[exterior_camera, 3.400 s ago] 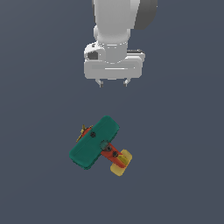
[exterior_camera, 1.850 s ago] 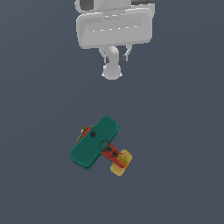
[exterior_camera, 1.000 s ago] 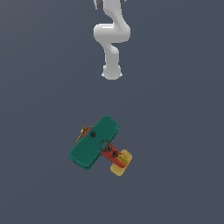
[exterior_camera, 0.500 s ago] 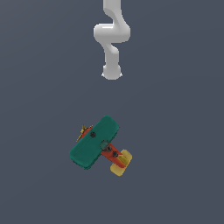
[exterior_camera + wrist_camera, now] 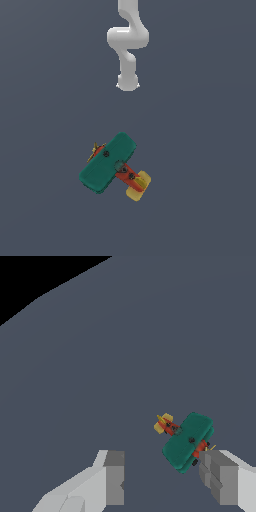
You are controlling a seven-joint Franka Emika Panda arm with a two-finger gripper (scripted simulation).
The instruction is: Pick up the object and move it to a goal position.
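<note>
The toy airplane lies flat on the dark grey floor, with a teal-green wing, a red-orange body with black screws, a yellow tail and a small yellow propeller. In the exterior view only the white arm links show; the hand is beyond the top edge. In the wrist view my gripper is open and empty, its two grey fingers wide apart. The airplane looks small and far below, close to one finger in the picture. Nothing touches it.
The arm's white base stands on the floor beyond the airplane in the exterior view. The floor is plain dark grey. In the wrist view a black area lies past the floor's edge.
The hand has risen out of the top of the exterior view, leaving only the arm links and base showing. The airplane has not moved.
</note>
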